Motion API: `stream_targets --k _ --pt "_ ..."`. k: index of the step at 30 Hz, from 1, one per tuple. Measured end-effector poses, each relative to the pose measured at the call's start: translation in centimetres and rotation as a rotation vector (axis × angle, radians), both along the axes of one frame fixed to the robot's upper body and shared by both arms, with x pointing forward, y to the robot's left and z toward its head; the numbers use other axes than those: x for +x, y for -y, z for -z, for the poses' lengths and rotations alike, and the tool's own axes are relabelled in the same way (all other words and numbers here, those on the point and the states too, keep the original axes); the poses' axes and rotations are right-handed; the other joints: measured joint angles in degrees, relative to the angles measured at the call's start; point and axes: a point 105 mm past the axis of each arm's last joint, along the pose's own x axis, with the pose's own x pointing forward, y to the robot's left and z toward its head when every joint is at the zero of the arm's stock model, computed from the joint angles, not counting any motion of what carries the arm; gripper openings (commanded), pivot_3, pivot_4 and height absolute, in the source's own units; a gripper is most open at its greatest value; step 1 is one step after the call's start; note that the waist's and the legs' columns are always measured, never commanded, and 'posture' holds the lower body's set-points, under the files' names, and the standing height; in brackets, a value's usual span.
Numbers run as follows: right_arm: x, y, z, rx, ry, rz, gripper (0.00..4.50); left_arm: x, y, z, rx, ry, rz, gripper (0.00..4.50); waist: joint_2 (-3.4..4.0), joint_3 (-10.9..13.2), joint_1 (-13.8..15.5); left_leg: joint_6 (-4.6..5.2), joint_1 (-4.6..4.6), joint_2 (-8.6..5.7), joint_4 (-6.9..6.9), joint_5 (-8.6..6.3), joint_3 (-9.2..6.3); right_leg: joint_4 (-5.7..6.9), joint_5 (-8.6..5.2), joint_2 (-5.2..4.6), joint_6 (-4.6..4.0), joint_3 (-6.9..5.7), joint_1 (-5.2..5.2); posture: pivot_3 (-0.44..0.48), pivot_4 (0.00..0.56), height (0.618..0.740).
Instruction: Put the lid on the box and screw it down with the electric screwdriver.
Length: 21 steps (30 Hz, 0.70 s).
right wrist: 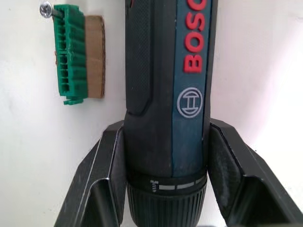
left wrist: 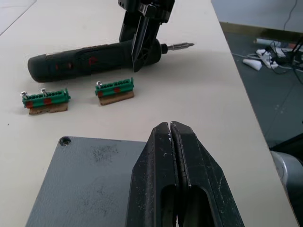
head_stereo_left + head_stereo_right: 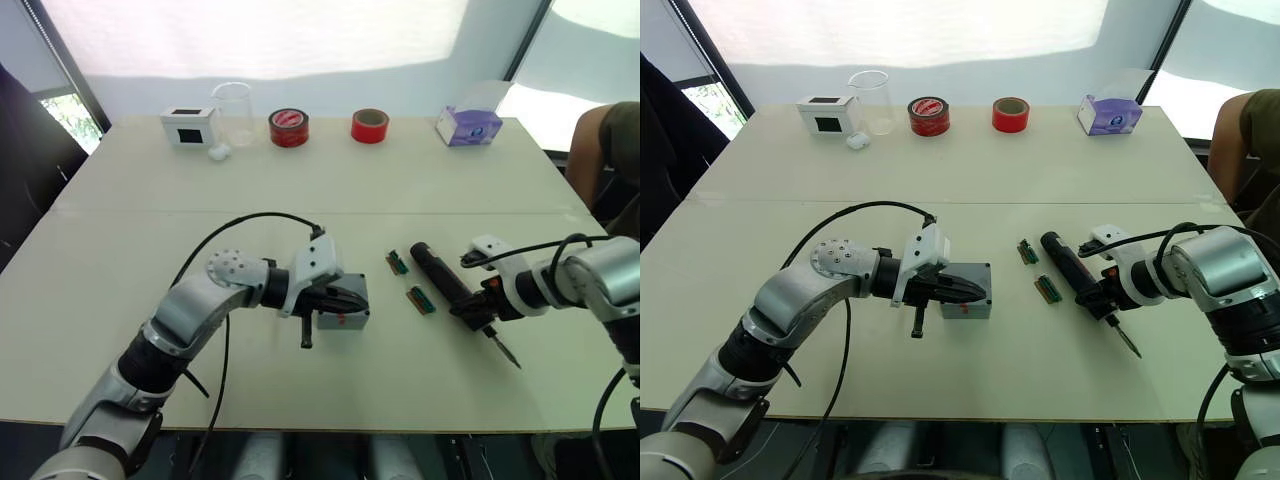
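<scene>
One electric screwdriver (image 3: 455,291) clamped in right gripper (image 1: 165,182), bit pointing toward robot; left gripper (image 2: 171,142) clenched over lid (image 2: 90,179).

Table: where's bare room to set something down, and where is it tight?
Free: the wide band of table between the back row (white box, tape rolls, tissue box) and the arms. Crowded: box under the left hand, green strips, screwdriver in the right hand.
</scene>
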Motion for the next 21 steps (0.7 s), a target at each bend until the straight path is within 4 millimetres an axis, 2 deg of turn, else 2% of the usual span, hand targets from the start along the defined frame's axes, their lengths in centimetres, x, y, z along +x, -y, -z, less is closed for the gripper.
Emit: stream_targets --k 8,13,15,16,17,18,19,21 --pt "0.3 0.6 0.1 0.009 0.002 0.028 1.77 0.3 -0.1 -0.1 -0.006 0.005 -0.019 0.00 -0.12 -0.1 0.2 0.00 0.01 0.00 0.05 0.00 -0.01 -0.07 0.02 -0.07 -0.09 0.00 0.07 0.000 0.150 0.740" --pt "3.1 1.5 -0.9 -0.002 0.115 0.164 1.77 1.6 -1.3 -0.3 -0.011 0.005 -0.090 0.00 -0.06 0.1 0.1 -0.01 -0.01 -0.01 0.10 0.00 0.05 -0.07 0.10 -0.09 -0.26 0.09 -0.02 0.000 0.150 0.740" --pt "4.8 1.4 -2.6 0.025 0.237 0.223 1.77 2.3 -2.1 -0.4 -0.010 0.006 -0.123 0.00 0.13 0.2 0.0 -0.04 -0.24 -0.02 0.03 0.03 0.10 0.00 0.20 -0.05 -0.08 0.11 -0.35 0.000 0.150 0.740" --pt "5.8 0.7 -3.7 0.076 0.325 0.224 1.77 2.7 -2.5 -0.6 -0.013 0.007 -0.141 0.00 0.13 0.2 0.0 -0.11 -0.44 0.00 -0.03 0.07 0.10 0.06 0.25 0.04 0.01 0.10 -0.61 0.000 0.150 0.740" --pt "6.8 -0.8 -5.7 0.150 0.454 0.186 1.77 3.2 -2.9 -0.8 -0.015 0.011 -0.162 0.00 0.15 0.2 -0.2 -0.27 -0.77 0.03 -0.05 0.18 0.09 0.14 0.26 0.11 0.02 0.10 -1.00 0.000 0.150 0.740" --pt "7.1 -1.8 -6.6 0.196 0.515 0.158 1.77 3.5 -3.0 -0.9 -0.015 0.013 -0.172 0.00 0.15 0.2 -0.3 -0.43 -0.93 0.05 -0.05 0.28 0.09 0.19 0.25 0.17 0.02 0.10 -1.18 0.000 0.150 0.740" --pt "7.5 -3.8 -8.5 0.290 0.636 0.108 1.77 4.3 -3.4 -0.9 -0.014 0.016 -0.204 0.00 0.15 0.2 -0.4 -0.69 -1.03 0.09 -0.08 0.43 0.08 0.25 0.25 0.24 0.01 0.10 -1.32 0.000 0.150 0.740" --pt "7.6 -6.5 -11.6 0.426 0.845 0.062 1.77 5.7 -4.2 -1.2 -0.010 0.034 -0.263 0.00 0.16 0.2 -0.4 -0.73 -1.08 0.11 -0.15 0.46 0.08 0.27 0.24 0.30 0.01 0.09 -1.38 0.000 0.150 0.740"
